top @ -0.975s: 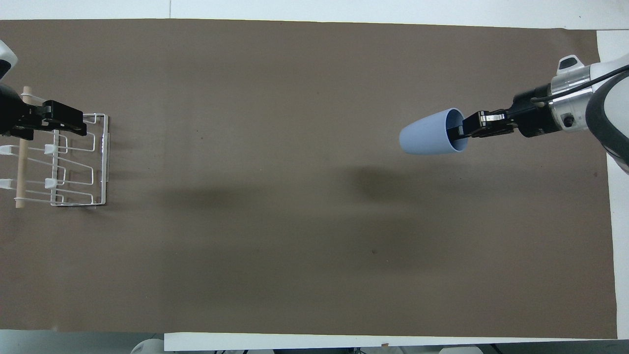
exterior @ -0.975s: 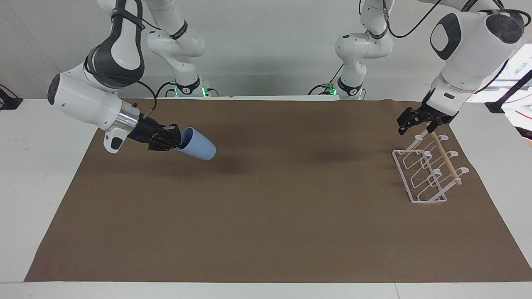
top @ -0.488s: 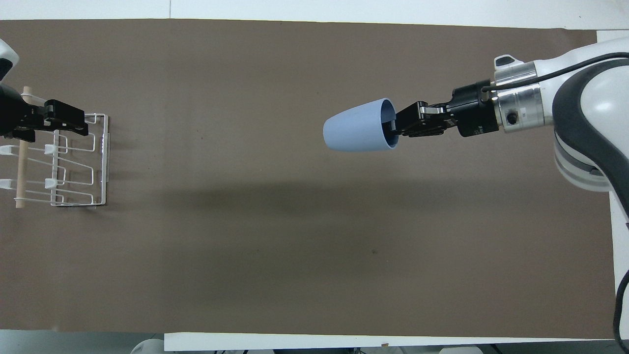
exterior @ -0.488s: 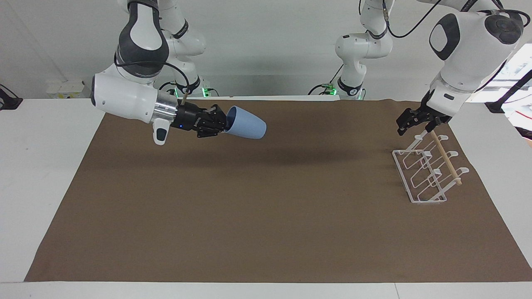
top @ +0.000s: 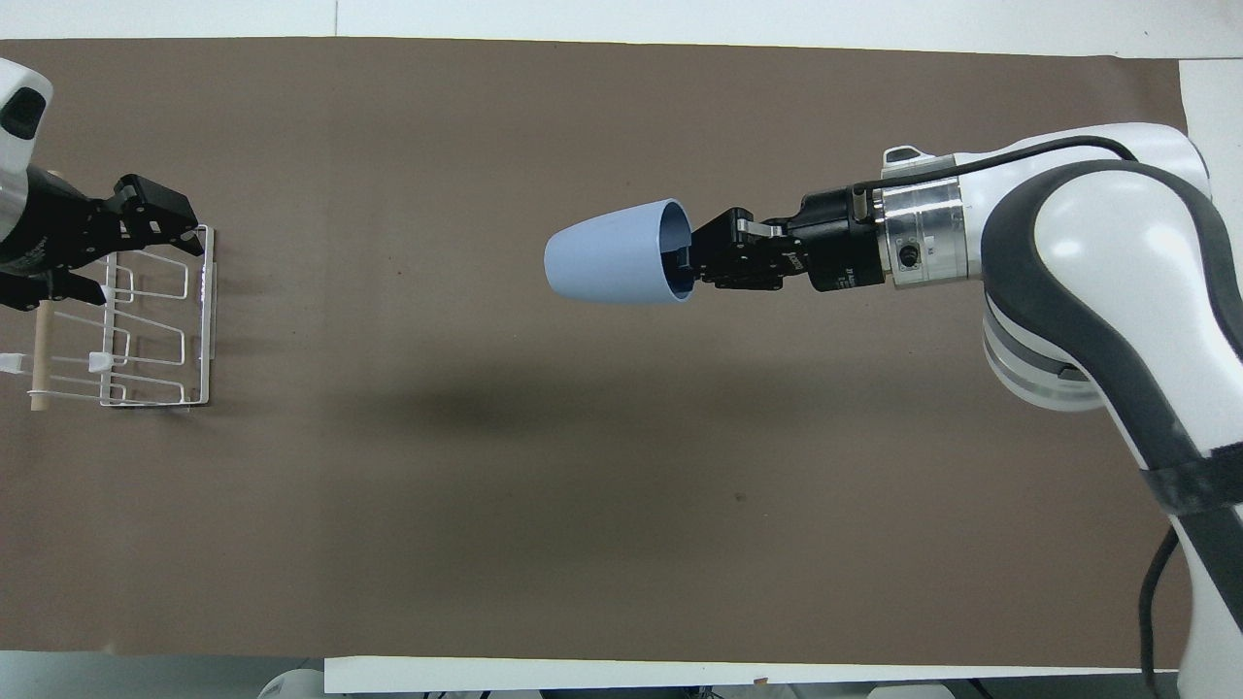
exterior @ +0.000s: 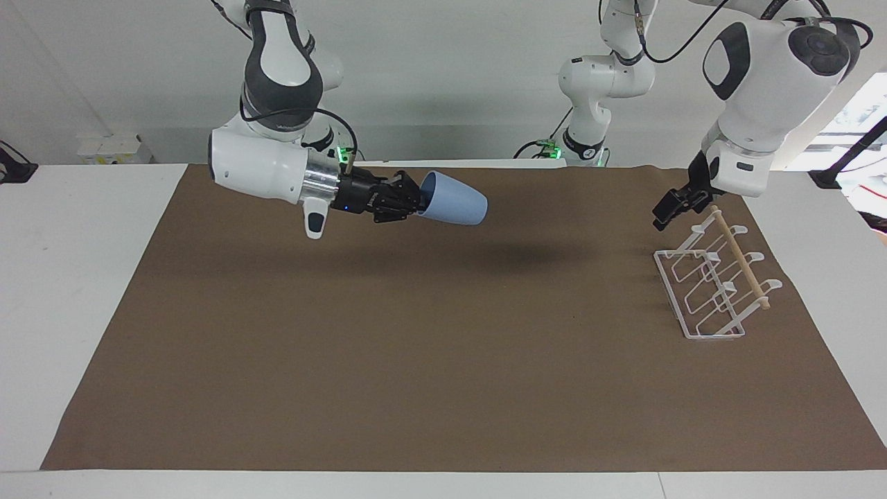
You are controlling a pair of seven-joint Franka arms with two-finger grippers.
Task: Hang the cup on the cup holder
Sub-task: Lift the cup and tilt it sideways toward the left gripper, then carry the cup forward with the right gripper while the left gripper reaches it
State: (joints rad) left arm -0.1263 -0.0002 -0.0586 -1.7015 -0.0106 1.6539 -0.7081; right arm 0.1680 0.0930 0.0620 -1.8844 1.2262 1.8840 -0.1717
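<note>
Facing view: right gripper (exterior: 418, 202) jaws pinch the cup's (exterior: 452, 203) rim, mid-air over the worktop's (exterior: 443, 388) middle; light, stiff, probably slick plastic. Left gripper (exterior: 666, 211) open-jawed above cup holder (exterior: 710, 284).

In the overhead view the white wire cup holder with a wooden rod (top: 146, 320) is cut by the picture's edge and partly covered by the left gripper (top: 146, 209). The right gripper's (top: 691, 260) fingertips vanish inside the light blue plastic cup (top: 612, 254) (grip point unseen).
</note>
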